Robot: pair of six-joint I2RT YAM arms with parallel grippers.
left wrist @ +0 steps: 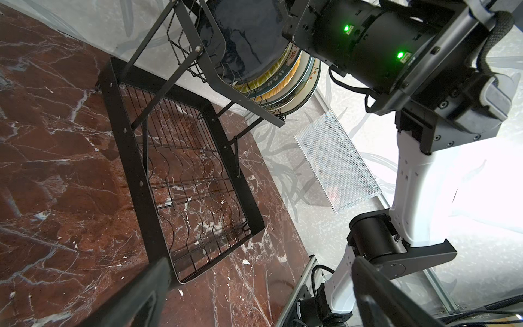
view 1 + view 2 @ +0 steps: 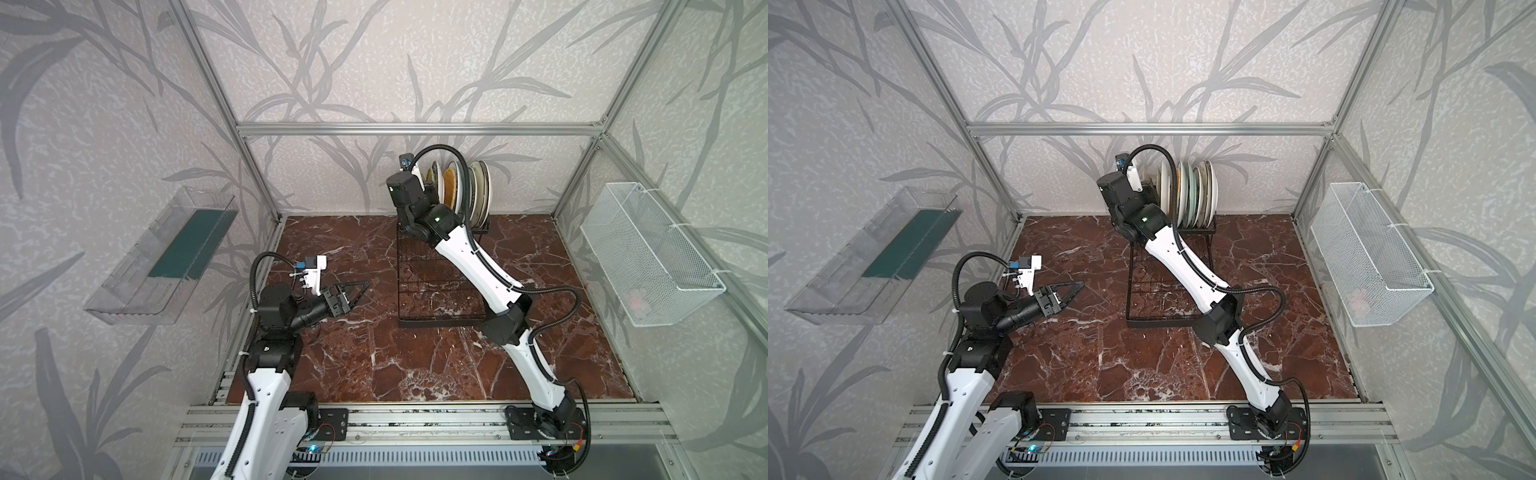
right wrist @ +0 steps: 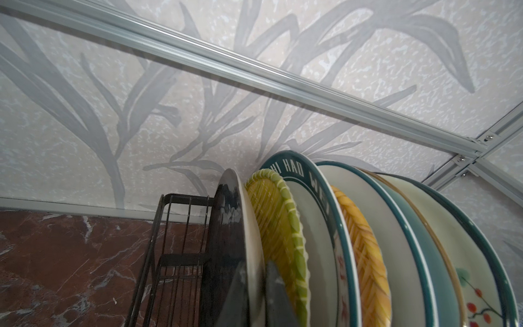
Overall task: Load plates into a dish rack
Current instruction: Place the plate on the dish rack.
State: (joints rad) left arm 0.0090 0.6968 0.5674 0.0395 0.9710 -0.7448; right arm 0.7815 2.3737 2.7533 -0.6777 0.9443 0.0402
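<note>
Red-brown marble tabletop (image 2: 374, 357) lies inside a frame of leaf-patterned walls. Farthest left, well apart from either hand, a clear plastic bin (image 2: 166, 257) hangs on the wall. Next comes the left gripper (image 2: 358, 294), hovering above the marble with its jaws spread wide and nothing between them. In the left wrist view its fingers (image 1: 135, 300) frame the dish rack (image 1: 135, 181), whose flat grid tray sits just ahead of them, untouched. To that hand's right, the right gripper (image 3: 256, 303) reaches over the tray to the rack's raised far end, where the plates (image 2: 484, 191) stand upright in a close row. Its jaws are pinched narrow on the black plate (image 3: 226, 226), the end plate nearest this hand, one finger on each face. Well beyond the plates, a white mesh basket (image 2: 648, 257) hangs on the wall.
</note>
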